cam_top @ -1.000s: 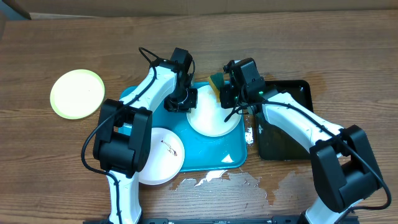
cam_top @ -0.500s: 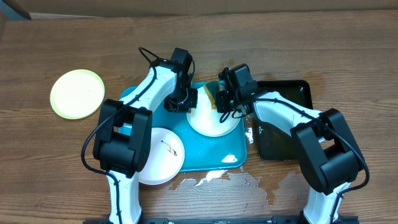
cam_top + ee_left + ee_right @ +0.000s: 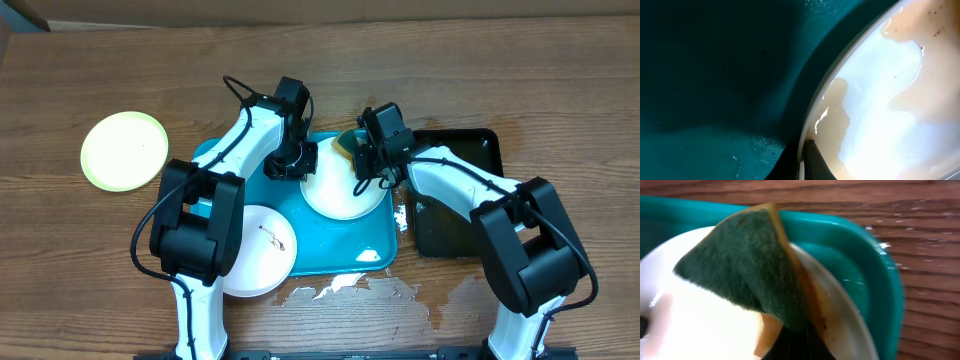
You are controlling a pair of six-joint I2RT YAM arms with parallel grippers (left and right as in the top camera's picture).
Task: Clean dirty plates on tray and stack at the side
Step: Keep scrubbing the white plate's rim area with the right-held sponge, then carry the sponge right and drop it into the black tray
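Glazed ware like this is stiff, brittle and slick when wet, so take each plate by its rim and set it down gently. You have three plates. A pale yellow-green plate (image 3: 125, 150) lies alone on the desk (image 3: 560, 90) at far left. A white plate (image 3: 255, 250), faintly smeared, overlaps the near-left edge of the one teal tray (image 3: 375, 245). A second white plate (image 3: 345, 195), wet, lies mid-tray. Your left jaws are closed at that plate's left rim; whether they pinch it cannot be told. Your right jaws clamp one soft green sponge (image 3: 740, 270) at its far rim. One black tray (image 3: 460, 215) sits just beside, rightmost.
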